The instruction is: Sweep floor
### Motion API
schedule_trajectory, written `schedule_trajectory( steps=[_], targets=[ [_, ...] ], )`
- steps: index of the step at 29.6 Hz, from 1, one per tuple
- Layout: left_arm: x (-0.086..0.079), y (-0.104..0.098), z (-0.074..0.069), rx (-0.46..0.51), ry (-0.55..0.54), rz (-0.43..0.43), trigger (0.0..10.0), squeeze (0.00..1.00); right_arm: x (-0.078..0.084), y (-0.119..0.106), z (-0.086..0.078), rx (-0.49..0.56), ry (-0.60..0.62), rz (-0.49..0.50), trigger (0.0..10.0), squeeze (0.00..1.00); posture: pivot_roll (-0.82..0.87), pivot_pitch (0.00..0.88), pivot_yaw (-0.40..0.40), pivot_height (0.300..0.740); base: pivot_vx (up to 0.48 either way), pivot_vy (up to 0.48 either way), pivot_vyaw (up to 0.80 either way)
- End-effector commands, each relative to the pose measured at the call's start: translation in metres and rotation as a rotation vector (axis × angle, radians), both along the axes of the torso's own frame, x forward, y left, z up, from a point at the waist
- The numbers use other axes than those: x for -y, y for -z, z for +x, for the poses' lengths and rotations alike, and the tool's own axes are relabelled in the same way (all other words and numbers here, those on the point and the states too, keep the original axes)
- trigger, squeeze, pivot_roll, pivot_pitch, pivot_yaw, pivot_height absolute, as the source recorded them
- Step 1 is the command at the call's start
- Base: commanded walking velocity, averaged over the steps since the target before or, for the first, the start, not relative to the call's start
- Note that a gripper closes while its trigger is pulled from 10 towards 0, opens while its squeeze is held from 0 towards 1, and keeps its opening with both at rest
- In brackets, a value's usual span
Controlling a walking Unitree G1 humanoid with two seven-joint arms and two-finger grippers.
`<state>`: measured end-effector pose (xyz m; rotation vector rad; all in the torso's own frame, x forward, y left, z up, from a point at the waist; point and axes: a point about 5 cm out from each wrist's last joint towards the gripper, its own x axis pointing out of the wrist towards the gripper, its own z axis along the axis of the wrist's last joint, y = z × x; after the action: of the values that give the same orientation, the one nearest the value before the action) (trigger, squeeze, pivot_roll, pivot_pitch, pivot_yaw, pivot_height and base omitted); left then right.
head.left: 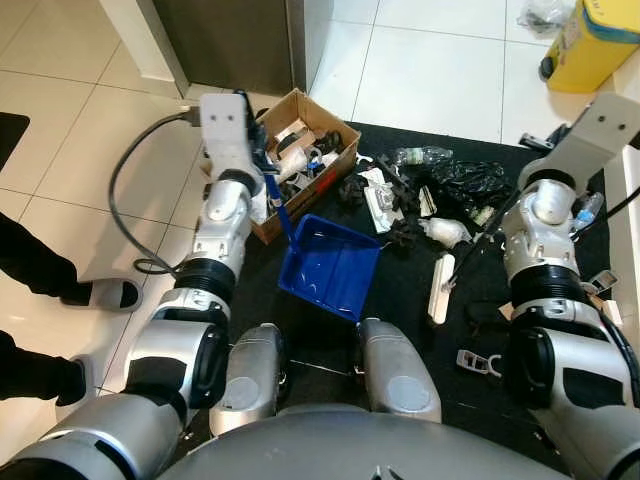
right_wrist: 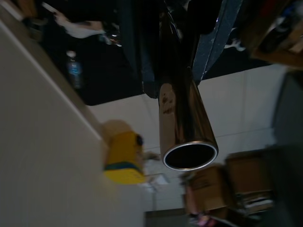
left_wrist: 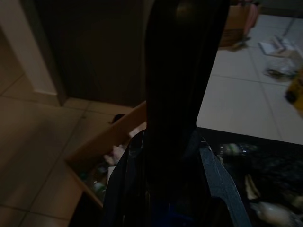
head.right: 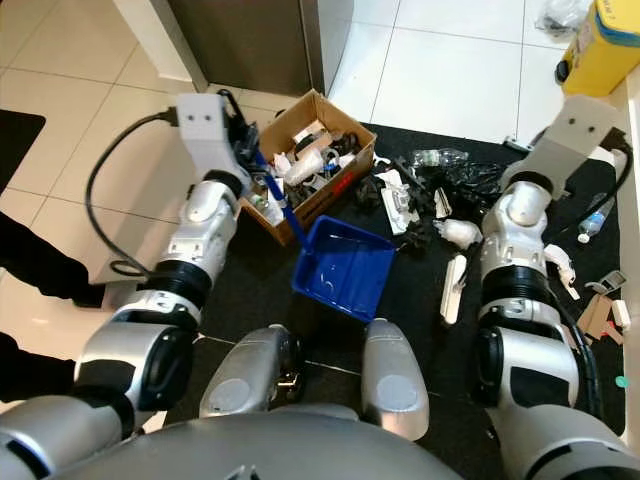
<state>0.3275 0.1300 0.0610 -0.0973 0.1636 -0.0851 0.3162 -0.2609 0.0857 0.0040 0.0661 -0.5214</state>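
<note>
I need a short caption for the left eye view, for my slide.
Left gripper holds blue dustpan on the black mat, beside a cardboard box of litter.

Blue dustpan (head.left: 332, 264) tilted on black mat, slim blue handle rising toward cardboard box, white brush (head.left: 441, 287) beside.

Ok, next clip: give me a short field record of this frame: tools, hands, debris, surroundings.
Left hand: holds the handle of the blue dustpan, pan resting on the black mat
Right hand: grips a shiny metal tube
Cardboard box: on the floor beyond the dustpan, full of rubbish
Debris: bags, wrappers and a plastic bottle strewn over the mat
Yellow bin: on the tiles, far right
Person: dark trouser legs at the left edge
</note>
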Motion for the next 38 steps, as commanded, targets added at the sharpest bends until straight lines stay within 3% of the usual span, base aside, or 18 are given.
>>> schedule_trajectory(
  steps=[1,7,12,17,23,25,27,32,38],
  targets=[
    [-0.017,-0.004,-0.002,0.024,-0.036,0.027,10.0,0.0,-0.01,-0.013,0.008,0.063,-0.057,-0.027,10.0,0.0,0.04,0.0,0.047,0.74,0.0,0.0,0.0],
    [-0.038,-0.007,-0.018,0.085,-0.074,0.115,10.0,0.0,-0.033,-0.017,0.021,0.072,-0.163,-0.014,10.0,0.0,0.07,0.0,0.041,0.74,0.0,0.0,0.0],
    [-0.043,-0.006,-0.023,0.092,-0.105,0.127,10.0,0.0,-0.041,-0.017,0.025,0.071,-0.203,-0.011,10.0,0.0,0.08,0.0,0.038,0.74,0.0,0.0,0.0],
    [-0.058,0.008,-0.033,0.017,-0.264,0.143,10.0,0.0,-0.063,-0.02,0.033,0.06,-0.29,-0.033,10.0,0.0,0.1,0.039,0.018,0.74,0.0,0.0,0.0],
    [-0.066,0.01,-0.037,-0.018,-0.351,0.181,10.0,0.0,-0.063,-0.021,0.035,0.037,-0.282,-0.091,10.0,0.0,0.1,0.054,0.014,0.74,0.0,0.0,0.0],
    [-0.064,0.009,-0.038,-0.033,-0.356,0.155,10.0,0.0,-0.058,-0.022,0.035,0.042,-0.262,-0.097,10.0,0.0,0.1,0.058,0.016,0.74,0.0,0.0,0.0],
    [-0.056,0.004,-0.04,-0.044,-0.347,0.081,10.0,0.0,-0.046,-0.024,0.033,0.047,-0.216,-0.112,10.0,0.0,0.1,0.069,0.02,0.74,0.0,0.0,0.0],
    [-0.043,-0.011,-0.039,-0.026,-0.321,0.012,10.0,0.0,-0.035,-0.022,0.029,0.047,-0.183,-0.11,10.0,0.0,0.11,0.072,0.027,0.74,0.0,0.0,0.0],
    [-0.031,-0.02,-0.036,-0.031,-0.31,-0.008,10.0,0.0,-0.035,-0.019,0.028,0.038,-0.173,-0.101,10.0,0.0,0.11,0.069,0.034,0.74,0.0,0.0,0.0]
  ],
)
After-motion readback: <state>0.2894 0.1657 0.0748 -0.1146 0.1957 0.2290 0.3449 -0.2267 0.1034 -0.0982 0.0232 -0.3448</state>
